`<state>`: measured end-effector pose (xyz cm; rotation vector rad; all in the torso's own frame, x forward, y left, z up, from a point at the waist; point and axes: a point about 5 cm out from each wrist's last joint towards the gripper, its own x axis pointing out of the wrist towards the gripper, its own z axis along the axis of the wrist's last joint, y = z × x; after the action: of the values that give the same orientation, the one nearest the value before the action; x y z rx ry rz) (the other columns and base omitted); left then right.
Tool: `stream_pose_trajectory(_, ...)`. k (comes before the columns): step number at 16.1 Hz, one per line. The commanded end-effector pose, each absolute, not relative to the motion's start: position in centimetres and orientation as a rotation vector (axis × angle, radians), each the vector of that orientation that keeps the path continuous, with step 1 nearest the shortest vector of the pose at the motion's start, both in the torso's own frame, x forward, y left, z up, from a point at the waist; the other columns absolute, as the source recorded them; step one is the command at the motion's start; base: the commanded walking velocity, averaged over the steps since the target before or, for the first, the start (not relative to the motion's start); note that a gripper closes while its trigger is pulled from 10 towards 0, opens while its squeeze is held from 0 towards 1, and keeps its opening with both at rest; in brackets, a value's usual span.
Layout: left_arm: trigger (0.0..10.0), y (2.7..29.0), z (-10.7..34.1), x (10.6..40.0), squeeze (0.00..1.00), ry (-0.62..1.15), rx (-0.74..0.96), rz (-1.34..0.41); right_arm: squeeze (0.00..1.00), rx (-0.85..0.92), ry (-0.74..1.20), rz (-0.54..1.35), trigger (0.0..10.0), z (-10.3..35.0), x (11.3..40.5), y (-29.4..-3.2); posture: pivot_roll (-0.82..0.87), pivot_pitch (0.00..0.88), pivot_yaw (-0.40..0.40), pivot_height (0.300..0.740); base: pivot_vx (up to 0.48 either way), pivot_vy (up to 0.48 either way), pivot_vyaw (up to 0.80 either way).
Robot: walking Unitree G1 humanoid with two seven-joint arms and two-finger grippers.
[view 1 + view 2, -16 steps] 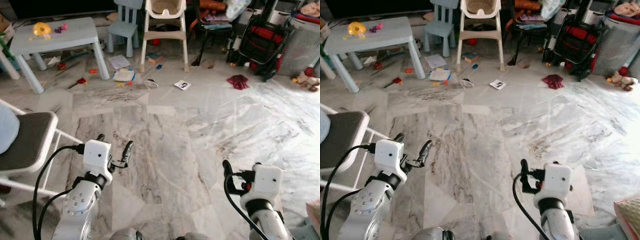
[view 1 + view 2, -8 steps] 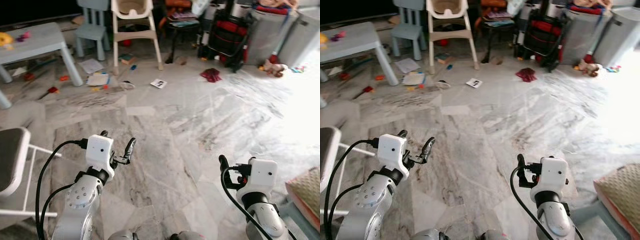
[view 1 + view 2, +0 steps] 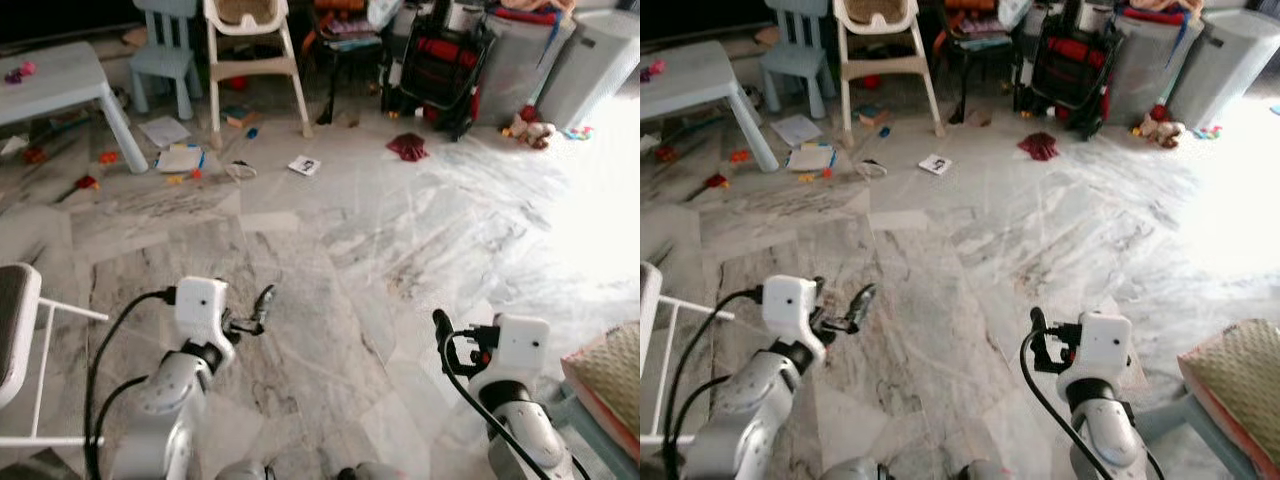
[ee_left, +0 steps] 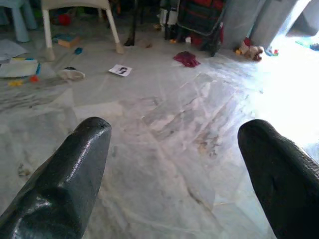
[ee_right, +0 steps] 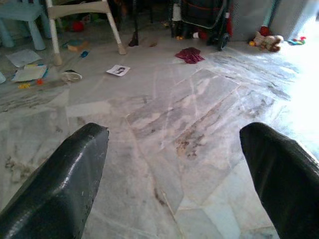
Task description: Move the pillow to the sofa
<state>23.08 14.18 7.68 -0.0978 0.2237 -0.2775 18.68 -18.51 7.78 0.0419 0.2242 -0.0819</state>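
My left gripper [image 3: 250,315] is held low over the marble floor, fingers open with nothing between them; the left wrist view shows the same spread [image 4: 174,164]. My right gripper [image 3: 1050,345] hangs at the same height, also open and holding nothing [image 5: 174,164]. At the far left edge stands a white-framed chair with a dark seat [image 3: 8,320]. At the far right edge lies a tan woven cushion with a pink border [image 3: 612,378] on a grey-blue base, just beyond my right arm.
At the back stand a grey child's table [image 3: 60,75], a small blue chair [image 3: 165,55], a white high chair [image 3: 250,50], a red-black stroller [image 3: 440,70] and grey bins [image 3: 590,60]. Papers and toys [image 3: 180,158] and a red cloth [image 3: 407,147] litter the far floor.
The camera has swung right: the chair with a light blue pillow has slid off to the left, and the tan cushion has come into view at the right. Both arms have shifted a little.
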Motion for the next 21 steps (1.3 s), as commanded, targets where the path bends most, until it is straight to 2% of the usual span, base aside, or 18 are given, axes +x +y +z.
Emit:
stream_pose_trajectory(1, 10.0, 14.0, 8.0, 23.0, 0.0, 0.222, -0.086, -0.285, 0.0, 0.042, 0.23, -0.103, 10.0, 7.8, 18.5, -18.8, -0.06, 0.0, 0.018, 0.74, 0.0, 0.0, -0.8)
stream_pose_trajectory(5, 10.0, 14.2, 9.5, 22.3, 0.0, 0.176, 0.009, -0.415, 0.0, 0.047, 0.207, -0.142, 10.0, 9.2, 18.4, -19.0, -0.06, 0.0, 0.041, 0.74, 0.0, 0.0, -0.8)
stream_pose_trajectory(11, 10.0, 14.1, 10.2, 24.2, 0.0, 0.158, -0.039, -0.374, 0.0, 0.059, 0.222, -0.137, 10.0, 8.6, 19.0, -18.6, -0.06, 0.0, 0.042, 0.74, 0.0, 0.0, -0.8)
stream_pose_trajectory(21, 10.0, 13.0, 10.2, 24.4, 0.0, 0.17, -0.051, -0.422, 0.0, 0.062, 0.234, -0.139, 10.0, 8.4, 19.7, -18.6, -0.06, 0.0, 0.035, 0.74, 0.0, 0.0, -0.8)
